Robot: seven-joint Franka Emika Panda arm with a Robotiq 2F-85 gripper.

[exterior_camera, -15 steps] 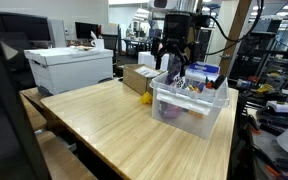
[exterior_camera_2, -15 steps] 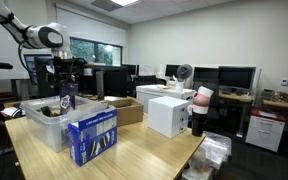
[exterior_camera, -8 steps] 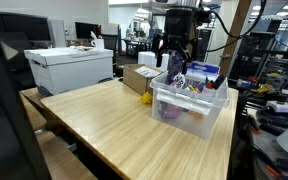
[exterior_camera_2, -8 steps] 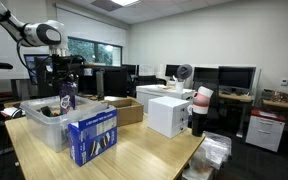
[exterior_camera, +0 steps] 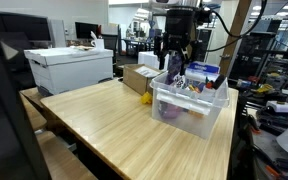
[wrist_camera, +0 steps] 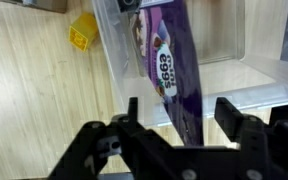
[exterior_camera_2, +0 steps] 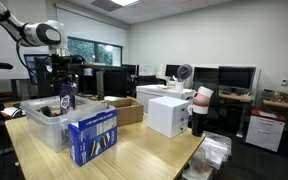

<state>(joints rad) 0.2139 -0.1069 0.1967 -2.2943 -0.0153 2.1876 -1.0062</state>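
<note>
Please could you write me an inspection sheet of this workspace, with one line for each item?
Surface: light wooden table, no spill seen.
Job's things: purple package standing tilted in the clear plastic bin.
Clutter: yellow object beside the bin; blue box; cardboard box; white box.
Grippers: end effector above the bin, jaws apart on either side of the package; contact cannot be told.
Cables: black cables hang by the arm.
Surroundings: office desks with monitors and a fan.

Arm (exterior_camera_2: 26, 30) bent overhead, gripper (wrist_camera: 179, 108) pointing down, jaws spread apart
</note>
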